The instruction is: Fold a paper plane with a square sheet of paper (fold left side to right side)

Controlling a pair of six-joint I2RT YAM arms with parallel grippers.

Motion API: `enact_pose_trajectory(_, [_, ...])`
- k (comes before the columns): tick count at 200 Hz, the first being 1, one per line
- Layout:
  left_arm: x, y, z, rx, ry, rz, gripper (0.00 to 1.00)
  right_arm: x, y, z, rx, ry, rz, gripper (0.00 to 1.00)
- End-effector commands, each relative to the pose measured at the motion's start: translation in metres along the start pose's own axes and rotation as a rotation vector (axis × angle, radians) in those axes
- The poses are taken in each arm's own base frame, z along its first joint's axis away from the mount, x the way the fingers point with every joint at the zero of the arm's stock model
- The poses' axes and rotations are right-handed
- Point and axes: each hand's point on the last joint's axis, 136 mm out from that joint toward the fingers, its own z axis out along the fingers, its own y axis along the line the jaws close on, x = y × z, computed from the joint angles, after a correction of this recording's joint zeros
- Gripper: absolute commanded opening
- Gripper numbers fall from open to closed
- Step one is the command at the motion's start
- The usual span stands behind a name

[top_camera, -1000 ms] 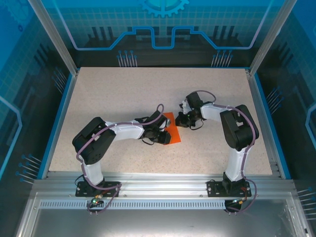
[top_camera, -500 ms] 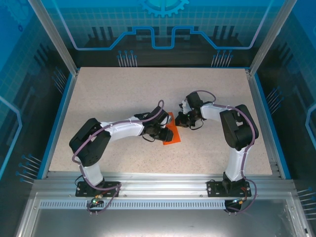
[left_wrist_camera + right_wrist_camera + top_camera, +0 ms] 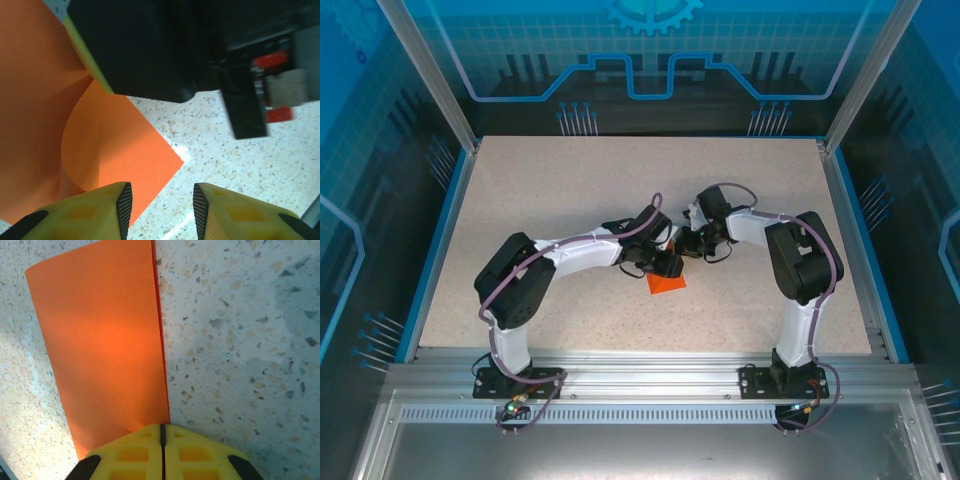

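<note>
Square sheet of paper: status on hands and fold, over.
Left hand open, flap of the sheet curled up beside it. Right hand shut, tips at the sheet's edge. No obstruction seen.

The table [image 3: 570, 190] is a flat, pale speckled slab with a blue border along its sides. One thing lies on it: the orange-red sheet of paper [image 3: 666, 283], near the middle and a little to the right. In the right wrist view the sheet [image 3: 105, 350] rests flat, apparently doubled along one long edge. In the left wrist view part of it [image 3: 115, 145] curls up off the surface [image 3: 260, 165].
</note>
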Motion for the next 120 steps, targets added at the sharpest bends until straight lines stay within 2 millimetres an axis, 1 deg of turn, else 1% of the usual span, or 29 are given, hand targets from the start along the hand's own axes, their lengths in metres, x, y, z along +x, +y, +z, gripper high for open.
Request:
enact_pose_trajectory(1, [0.003, 0.003, 0.003, -0.03, 0.03, 0.024, 0.41, 0.009, -0.013, 0.008, 0.029, 0.033, 0.02, 0.07])
enact_pose_trajectory(34, [0.011, 0.022, 0.01, -0.105, 0.058, 0.017, 0.4, 0.001, -0.003, -0.007, 0.01, -0.006, -0.001, 0.09])
enact_pose_trajectory(61, [0.01, 0.024, 0.009, -0.114, 0.051, 0.017, 0.4, -0.005, 0.002, -0.026, 0.01, -0.04, -0.023, 0.12])
enact_pose_trajectory(88, [0.006, 0.021, 0.004, -0.111, 0.034, 0.022, 0.4, 0.0, 0.005, -0.04, 0.003, -0.051, -0.031, 0.14])
enact_pose_trajectory(102, [0.005, 0.02, 0.002, -0.113, 0.03, 0.027, 0.4, 0.008, 0.009, -0.041, -0.026, -0.036, -0.026, 0.14])
enact_pose_trajectory(120, [0.005, 0.021, 0.0, -0.121, 0.027, 0.029, 0.4, 0.017, 0.017, -0.036, -0.079, -0.014, -0.011, 0.13])
